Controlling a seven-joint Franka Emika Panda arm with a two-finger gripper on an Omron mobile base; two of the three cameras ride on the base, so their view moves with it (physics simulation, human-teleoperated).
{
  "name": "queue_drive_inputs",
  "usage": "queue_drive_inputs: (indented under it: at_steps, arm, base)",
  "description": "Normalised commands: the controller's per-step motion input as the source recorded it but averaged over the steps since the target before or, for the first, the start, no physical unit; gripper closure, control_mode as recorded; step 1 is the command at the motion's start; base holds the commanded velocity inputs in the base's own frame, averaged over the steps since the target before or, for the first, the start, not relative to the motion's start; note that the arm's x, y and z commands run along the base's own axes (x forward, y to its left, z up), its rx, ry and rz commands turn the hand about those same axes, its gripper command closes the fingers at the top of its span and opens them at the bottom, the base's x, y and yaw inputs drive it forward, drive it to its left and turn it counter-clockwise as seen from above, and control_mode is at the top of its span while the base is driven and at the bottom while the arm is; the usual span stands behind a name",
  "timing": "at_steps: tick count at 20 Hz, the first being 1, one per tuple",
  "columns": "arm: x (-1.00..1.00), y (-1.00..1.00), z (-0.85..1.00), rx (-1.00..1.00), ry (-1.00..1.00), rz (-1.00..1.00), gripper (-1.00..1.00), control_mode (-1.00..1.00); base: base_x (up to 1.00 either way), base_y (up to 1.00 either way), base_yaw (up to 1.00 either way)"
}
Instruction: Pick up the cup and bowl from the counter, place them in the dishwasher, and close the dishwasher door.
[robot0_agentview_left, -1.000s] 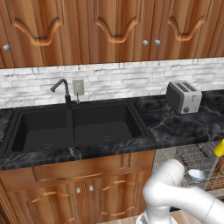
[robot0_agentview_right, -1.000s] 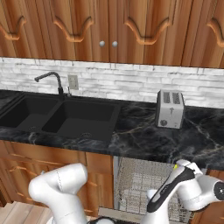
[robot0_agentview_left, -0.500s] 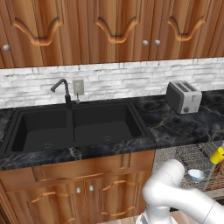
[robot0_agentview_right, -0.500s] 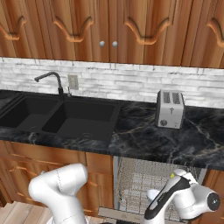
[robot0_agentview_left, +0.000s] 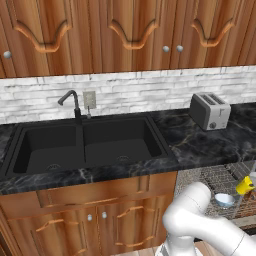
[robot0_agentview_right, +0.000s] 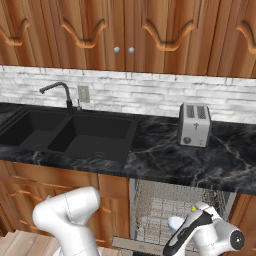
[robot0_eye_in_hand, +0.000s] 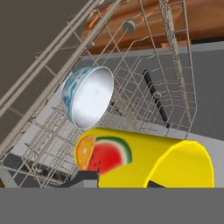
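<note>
Yellow cup held over the dishwasher rack

The small bright yellow cup (robot0_eye_in_hand: 144, 159) with a fruit picture on its side lies sideways in the nearly closed gripper (robot0_eye_in_hand: 120, 181), just above the wire rack (robot0_eye_in_hand: 144, 87) of the open grey dishwasher (robot0_agentview_right: 175, 205). The shallow pale blue-white bowl (robot0_eye_in_hand: 87, 96) rests tilted in that rack, close beside the cup. Above, a silver toaster (robot0_agentview_left: 209, 111) stands on the black marble countertop (robot0_agentview_left: 200, 145).

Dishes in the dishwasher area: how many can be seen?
2: the bowl lies in the rack; the cup is in the gripper above it. Others may be hidden.
</note>
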Motion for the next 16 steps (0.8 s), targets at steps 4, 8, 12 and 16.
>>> queue_drive_inputs:
  at_steps: [4,8,12,16]
  arm:
    - [0.13,0.00,-0.47,0.00,0.00,0.00,1.00,-1.00]
    - [0.22,-0.04,-0.45,-0.02,0.00,0.00,1.00,-1.00]
    - [0.26,-0.29,-0.34,-0.03,-0.01,0.00,1.00,-1.00]
    - [0.13,-0.18,-0.46,-0.02,-0.01,0.00,1.00,-1.00]
  base:
    - [0.00,0.00,0.00]
    - [0.00,0.00,0.00]
    - [0.00,0.00,0.00]
    - [0.00,0.00,0.00]
